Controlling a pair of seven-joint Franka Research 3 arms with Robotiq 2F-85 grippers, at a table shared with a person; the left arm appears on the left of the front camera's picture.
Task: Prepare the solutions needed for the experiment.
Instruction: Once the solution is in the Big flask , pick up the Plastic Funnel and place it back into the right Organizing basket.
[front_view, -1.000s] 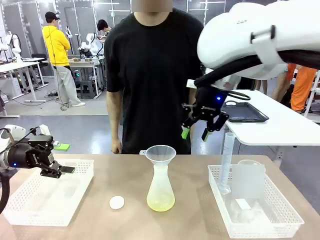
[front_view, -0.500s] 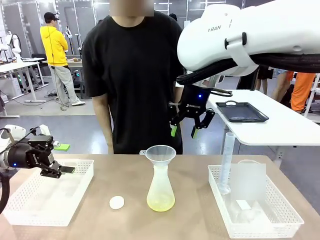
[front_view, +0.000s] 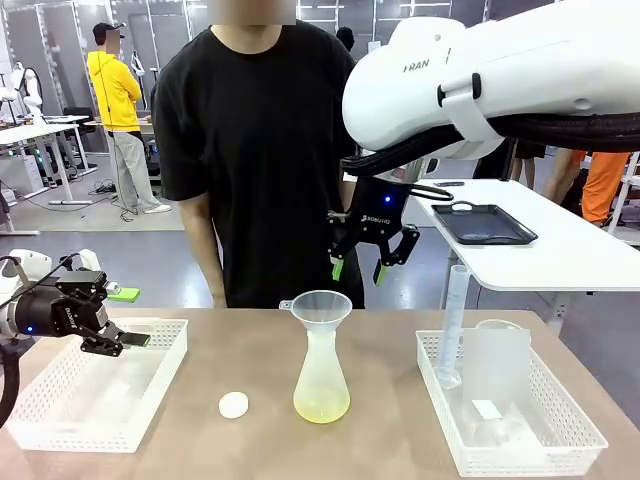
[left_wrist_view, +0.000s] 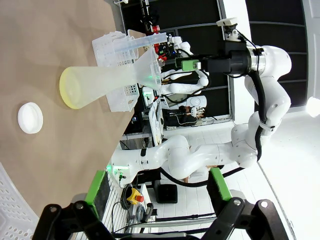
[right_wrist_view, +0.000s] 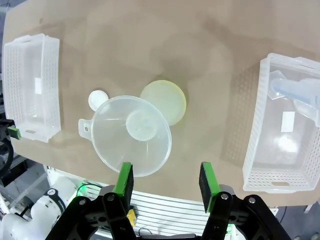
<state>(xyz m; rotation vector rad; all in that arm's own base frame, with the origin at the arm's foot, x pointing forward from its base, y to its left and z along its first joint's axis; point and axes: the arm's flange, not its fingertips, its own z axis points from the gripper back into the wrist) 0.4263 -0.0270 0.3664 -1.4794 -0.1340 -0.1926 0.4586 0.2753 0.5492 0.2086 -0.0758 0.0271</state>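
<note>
At frame centre, pale yellow solutions (front_view: 321, 405) sit in a frosted conical flask (front_view: 321, 365) topped by a clear plastic funnel (front_view: 320, 304). Above it hangs the black right gripper (front_view: 360, 271), jaws partly open, empty. At lower left, the left gripper (front_view: 135, 340) gapes wide, empty, above a white mesh basket (front_view: 60, 420)

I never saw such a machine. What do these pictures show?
Two white robot arms work at a table; a person stands opposite. One picture looks across the table from between the arms; the other two come from a camera on each wrist. The left hand is open above a white basket. The right hand, open and empty, hovers over a funnel set in a conical flask holding pale yellow liquid. A small white disc lies beside it. A second basket holds a graduated cylinder and a beaker.
</note>
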